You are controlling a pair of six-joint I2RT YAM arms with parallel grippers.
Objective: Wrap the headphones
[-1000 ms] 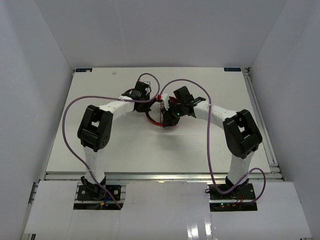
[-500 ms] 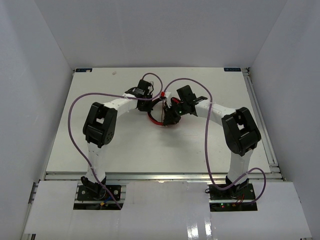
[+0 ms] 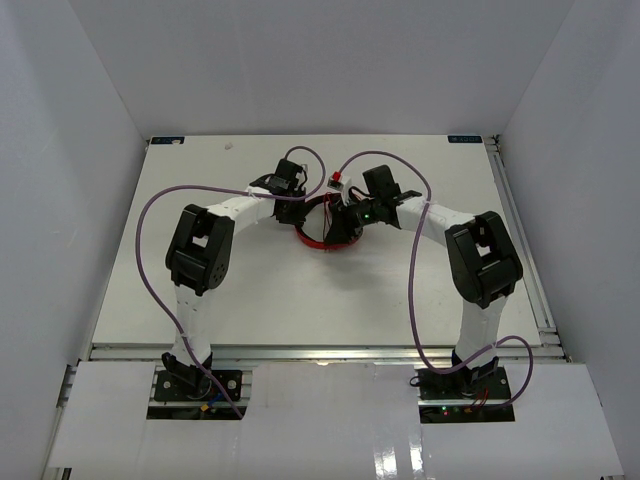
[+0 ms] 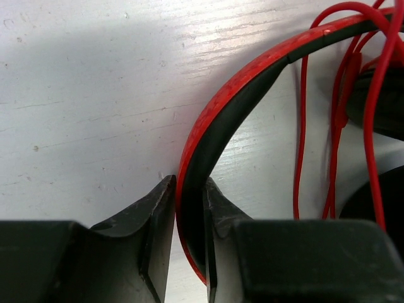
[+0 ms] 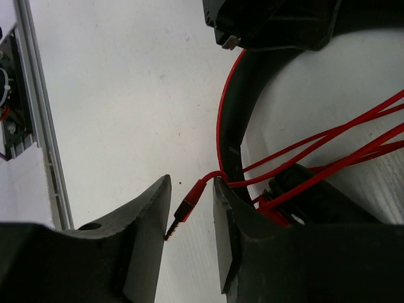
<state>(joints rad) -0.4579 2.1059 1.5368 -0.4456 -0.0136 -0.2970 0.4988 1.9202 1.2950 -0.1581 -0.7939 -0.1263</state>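
Left pincer [image 4: 189, 180] seems loose around the headphones' headband [image 4: 252, 71], right pincer [image 5: 191, 180] stands open around the plug [image 5: 187, 210]; unheld, the cable [image 5: 328, 142] may unwind.

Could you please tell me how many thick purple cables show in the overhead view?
2: one purple cable loops beside the left arm, the other beside the right arm; none seems hidden.

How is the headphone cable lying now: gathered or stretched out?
Gathered: the cable loops inside the arc of the headband; only its plug sticks out, between the right fingers.
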